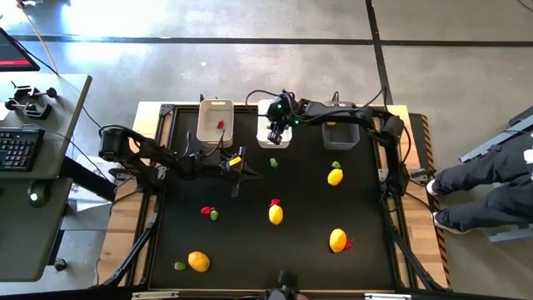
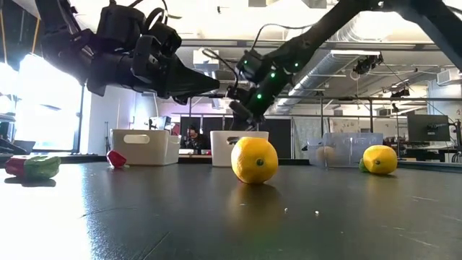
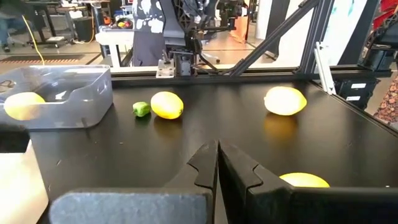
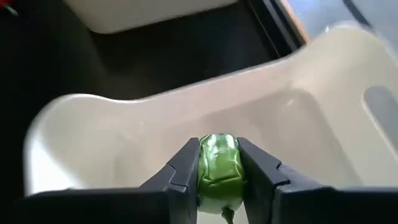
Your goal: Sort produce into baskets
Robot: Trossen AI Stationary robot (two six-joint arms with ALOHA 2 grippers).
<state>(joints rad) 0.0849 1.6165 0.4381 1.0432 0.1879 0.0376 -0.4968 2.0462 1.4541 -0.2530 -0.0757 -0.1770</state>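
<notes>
right wrist view, right gripper [image 4: 217, 177] pinching green piece [image 4: 218, 167], underside hidden

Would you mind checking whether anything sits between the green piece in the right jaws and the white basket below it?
Nothing visible does: the green piece, clamped in the right gripper, hangs directly over the white basket, whose inside looks bare.

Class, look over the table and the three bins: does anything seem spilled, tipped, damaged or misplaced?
Nothing stands out. The bins stand upright along the far edge, loose fruit lies scattered on the table awaiting sorting, and the right gripper holds a green piece over the white bin.
</notes>
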